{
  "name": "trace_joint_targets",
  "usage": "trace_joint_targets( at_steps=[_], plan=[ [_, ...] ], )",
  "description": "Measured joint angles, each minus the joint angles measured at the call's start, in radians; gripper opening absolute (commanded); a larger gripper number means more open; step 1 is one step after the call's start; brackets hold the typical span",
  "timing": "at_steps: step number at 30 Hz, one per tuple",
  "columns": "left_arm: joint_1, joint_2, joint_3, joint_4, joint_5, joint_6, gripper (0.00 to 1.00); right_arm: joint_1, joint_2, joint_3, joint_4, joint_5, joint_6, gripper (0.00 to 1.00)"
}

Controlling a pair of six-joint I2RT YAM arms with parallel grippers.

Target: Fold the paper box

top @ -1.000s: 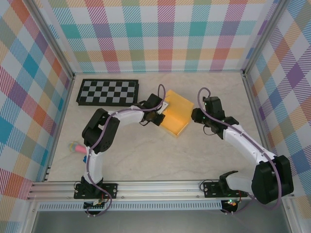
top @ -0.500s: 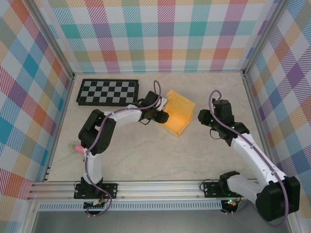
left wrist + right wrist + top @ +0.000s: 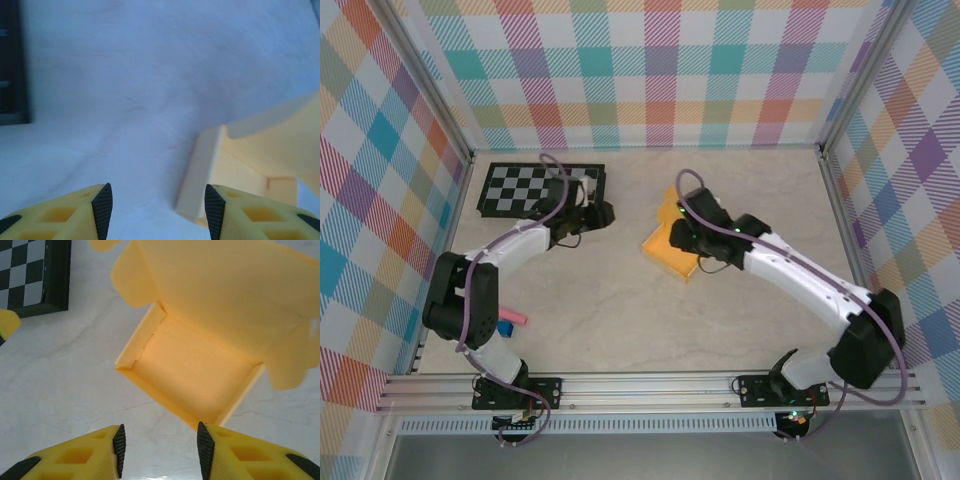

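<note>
Right gripper hovers with its jaws apart and nothing between them, high above the paper box. The box sits mid-table, open-topped, lid flap up. Left gripper is spread too, empty, well above the bare table left of the box, by the right end of the checkerboard. Pale marbled surface, aluminium rails along the near edge, pastel plaid walls all round.

Seen from above, the right arm covers the right part of the paper box. In your left wrist view, the right edge cuts the box off, and the checkerboard is a blurred dark strip. The pink item is too small to identify.
</note>
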Motion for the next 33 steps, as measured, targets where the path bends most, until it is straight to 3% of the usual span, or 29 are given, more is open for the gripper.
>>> trace_joint_targets(
  at_steps=[6, 14, 33],
  plan=[
    [0.153, -0.046, -0.031, -0.061, -0.139, -0.096, 0.55, 0.068, 0.360, 0.319, -0.035, 0.051, 0.195, 0.47],
    [0.182, -0.114, -0.064, -0.120, -0.230, -0.129, 0.56, 0.050, 0.664, 0.470, -0.092, 0.103, 0.314, 0.49],
    [0.185, -0.127, -0.105, -0.162, -0.240, -0.143, 0.56, 0.032, 0.773, 0.549, -0.124, 0.183, 0.397, 0.40]
  ],
)
